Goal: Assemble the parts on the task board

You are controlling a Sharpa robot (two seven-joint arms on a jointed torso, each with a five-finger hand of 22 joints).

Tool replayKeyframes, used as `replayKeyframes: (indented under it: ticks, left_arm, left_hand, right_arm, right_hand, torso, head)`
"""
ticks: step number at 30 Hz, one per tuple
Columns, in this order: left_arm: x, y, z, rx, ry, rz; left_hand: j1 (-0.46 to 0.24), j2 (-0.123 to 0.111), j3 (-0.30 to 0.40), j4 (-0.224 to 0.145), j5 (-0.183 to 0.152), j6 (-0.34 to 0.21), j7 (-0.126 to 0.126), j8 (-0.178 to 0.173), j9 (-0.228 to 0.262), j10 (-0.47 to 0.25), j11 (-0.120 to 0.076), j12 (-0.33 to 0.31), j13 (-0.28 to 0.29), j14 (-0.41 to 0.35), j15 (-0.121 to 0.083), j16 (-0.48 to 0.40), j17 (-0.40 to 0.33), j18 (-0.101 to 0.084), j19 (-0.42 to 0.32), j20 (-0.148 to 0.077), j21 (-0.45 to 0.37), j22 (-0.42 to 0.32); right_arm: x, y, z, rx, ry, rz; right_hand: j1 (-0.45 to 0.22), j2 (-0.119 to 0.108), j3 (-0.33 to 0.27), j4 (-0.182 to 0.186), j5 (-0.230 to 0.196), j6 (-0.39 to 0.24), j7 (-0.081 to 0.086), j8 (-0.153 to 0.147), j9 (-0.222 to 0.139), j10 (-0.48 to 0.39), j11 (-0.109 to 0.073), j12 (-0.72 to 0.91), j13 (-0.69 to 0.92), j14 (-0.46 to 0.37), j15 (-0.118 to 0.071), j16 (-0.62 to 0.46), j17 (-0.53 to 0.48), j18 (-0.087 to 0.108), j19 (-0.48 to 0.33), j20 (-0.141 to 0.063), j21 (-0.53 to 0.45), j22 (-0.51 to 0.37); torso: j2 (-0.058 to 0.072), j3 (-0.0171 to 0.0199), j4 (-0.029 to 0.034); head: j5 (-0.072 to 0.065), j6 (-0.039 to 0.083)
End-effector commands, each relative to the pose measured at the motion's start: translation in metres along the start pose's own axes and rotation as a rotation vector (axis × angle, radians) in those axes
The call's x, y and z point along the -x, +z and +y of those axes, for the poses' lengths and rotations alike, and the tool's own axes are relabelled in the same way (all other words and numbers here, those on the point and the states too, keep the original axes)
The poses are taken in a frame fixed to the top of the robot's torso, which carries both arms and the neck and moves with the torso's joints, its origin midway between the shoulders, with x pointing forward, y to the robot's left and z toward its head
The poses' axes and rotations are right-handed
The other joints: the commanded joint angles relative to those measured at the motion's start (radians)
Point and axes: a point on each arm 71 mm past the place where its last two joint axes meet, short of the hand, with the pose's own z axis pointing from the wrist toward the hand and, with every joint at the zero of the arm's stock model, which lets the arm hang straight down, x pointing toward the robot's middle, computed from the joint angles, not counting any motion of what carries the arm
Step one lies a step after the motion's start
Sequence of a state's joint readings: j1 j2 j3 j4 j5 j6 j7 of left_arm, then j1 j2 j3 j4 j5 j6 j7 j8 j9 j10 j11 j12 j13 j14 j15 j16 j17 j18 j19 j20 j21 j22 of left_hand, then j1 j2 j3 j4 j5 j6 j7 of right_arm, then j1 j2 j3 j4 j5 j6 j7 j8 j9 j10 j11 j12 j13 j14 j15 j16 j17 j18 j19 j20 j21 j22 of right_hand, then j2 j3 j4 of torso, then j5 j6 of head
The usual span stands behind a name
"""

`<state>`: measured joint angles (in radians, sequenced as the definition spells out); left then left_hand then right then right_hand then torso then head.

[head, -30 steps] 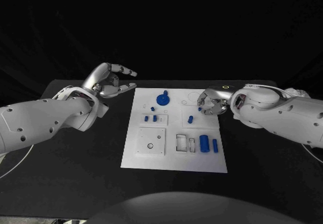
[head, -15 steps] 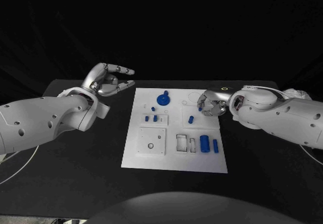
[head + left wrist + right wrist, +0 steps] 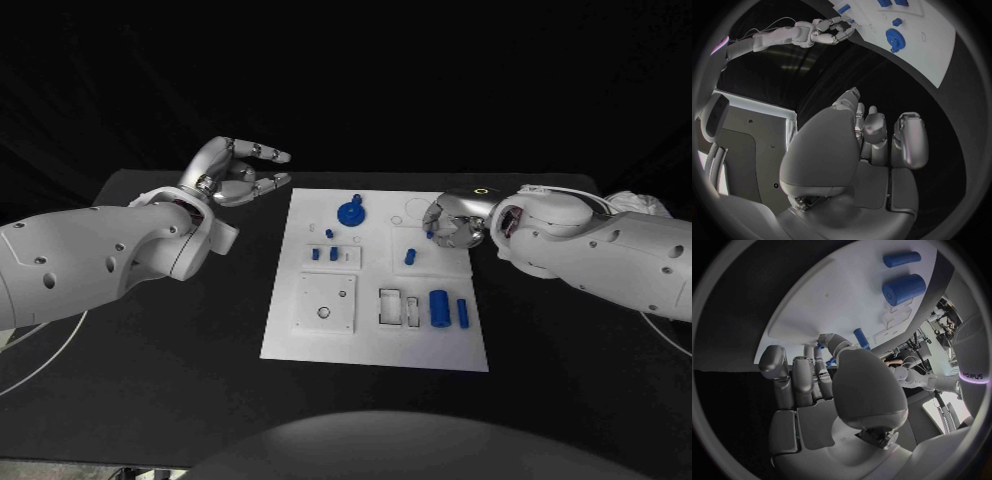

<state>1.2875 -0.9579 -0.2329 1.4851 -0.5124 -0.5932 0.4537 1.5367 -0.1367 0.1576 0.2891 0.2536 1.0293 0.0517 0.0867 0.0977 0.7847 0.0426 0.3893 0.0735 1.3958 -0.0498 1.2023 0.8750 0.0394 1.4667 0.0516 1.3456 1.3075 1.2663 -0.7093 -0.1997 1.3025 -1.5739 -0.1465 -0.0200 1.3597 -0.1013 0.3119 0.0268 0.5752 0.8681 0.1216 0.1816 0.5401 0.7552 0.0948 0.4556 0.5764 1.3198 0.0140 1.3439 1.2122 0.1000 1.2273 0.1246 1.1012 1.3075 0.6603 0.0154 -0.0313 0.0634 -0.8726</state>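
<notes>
The white task board (image 3: 375, 345) lies in the middle of the black table. A blue gear (image 3: 351, 212) stands near its far edge, with small blue pegs (image 3: 325, 254) below it. A fat blue cylinder (image 3: 437, 303) and a slimmer one (image 3: 462, 312) lie at the board's right. My right hand (image 3: 450, 225) hovers over the board's far right part and holds its fingers open around a small blue part (image 3: 428, 233) on the board (image 3: 820, 346), close to an upright blue peg (image 3: 410, 256). My left hand (image 3: 234, 175) is raised off the board's far left corner, fingers apart and holding nothing.
Black table surface surrounds the board on all sides. Near the board's front are a raised white block (image 3: 326, 302) with holes and rectangular slots (image 3: 391, 306). The left wrist view takes in the board's far edge (image 3: 929, 50) with the gear (image 3: 893, 37) and my right hand (image 3: 826, 32).
The left hand has shifted slightly. The right hand has stayed almost still over the same spot around the small part.
</notes>
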Motion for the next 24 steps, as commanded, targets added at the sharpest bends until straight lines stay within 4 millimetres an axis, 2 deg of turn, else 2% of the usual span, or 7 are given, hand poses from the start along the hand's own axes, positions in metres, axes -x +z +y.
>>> replayKeyframes:
  ticks: [1, 6, 11, 24]
  left_arm:
    - [-0.0033, 0.0010, -0.0002, 0.013, -0.007, 0.022]
    - [-0.0043, 0.0018, 0.0007, 0.020, -0.002, 0.029]
    - [-0.0056, 0.0021, 0.0013, 0.024, 0.000, 0.036]
    - [-0.0087, 0.0028, 0.0025, 0.032, 0.002, 0.055]
  left_hand:
    - [0.011, 0.002, -0.007, 0.001, 0.007, 0.009, 0.003, -0.007, -0.001, 0.003, 0.002, 0.006, -0.002, -0.006, 0.000, -0.004, -0.002, 0.009, 0.021, 0.008, -0.004, 0.199]
    - [0.011, 0.003, -0.007, 0.001, 0.008, 0.010, 0.005, -0.007, -0.001, 0.004, 0.001, 0.008, -0.002, -0.007, 0.000, -0.005, -0.004, 0.010, 0.020, 0.008, -0.008, 0.198]
    - [0.012, 0.004, -0.007, 0.002, 0.008, 0.011, 0.006, -0.007, -0.002, 0.005, 0.001, 0.009, -0.002, -0.007, 0.000, -0.006, -0.005, 0.010, 0.019, 0.008, -0.009, 0.198]
    - [0.017, 0.007, -0.008, 0.001, 0.009, 0.017, 0.010, -0.006, -0.002, 0.009, 0.001, 0.014, -0.003, -0.009, 0.000, -0.008, -0.009, 0.011, 0.018, 0.008, -0.011, 0.197]
  right_arm:
    - [-0.0023, 0.0005, 0.0015, 0.013, 0.005, -0.006]
    - [-0.0034, 0.0014, 0.0028, 0.019, 0.009, -0.010]
    - [-0.0049, 0.0021, 0.0032, 0.020, 0.010, -0.006]
    - [-0.0083, 0.0037, 0.0032, 0.019, 0.012, 0.001]
  right_hand:
    - [0.012, 0.008, 0.010, -0.006, -0.005, 0.013, 0.000, 0.010, 0.008, 0.019, 0.000, 0.007, -0.002, 0.002, 0.001, 0.010, 0.003, 0.003, 0.013, 0.000, 0.012, 0.129]
    - [0.011, 0.012, 0.017, -0.010, -0.019, 0.031, -0.003, 0.025, 0.026, 0.046, -0.003, 0.013, -0.007, 0.016, 0.000, 0.023, 0.014, -0.001, 0.031, -0.001, 0.037, 0.135]
    - [0.011, 0.013, 0.019, -0.012, -0.021, 0.033, -0.003, 0.027, 0.029, 0.053, -0.004, 0.014, -0.008, 0.018, -0.001, 0.026, 0.016, -0.003, 0.035, -0.002, 0.043, 0.137]
    - [0.020, 0.015, 0.029, -0.023, -0.019, 0.039, -0.002, 0.032, 0.040, 0.070, -0.007, 0.014, -0.015, 0.021, -0.003, 0.029, 0.014, -0.005, 0.043, -0.004, 0.055, 0.139]
  torso:
    - [0.000, 0.0000, 0.0015]
    - [-0.001, -0.0002, 0.0003]
    - [-0.001, -0.0008, 0.0015]
    - [-0.002, -0.0011, -0.0002]
  head:
    - [0.000, 0.000]
    - [0.002, 0.000]
    - [0.002, 0.000]
    - [0.009, 0.000]
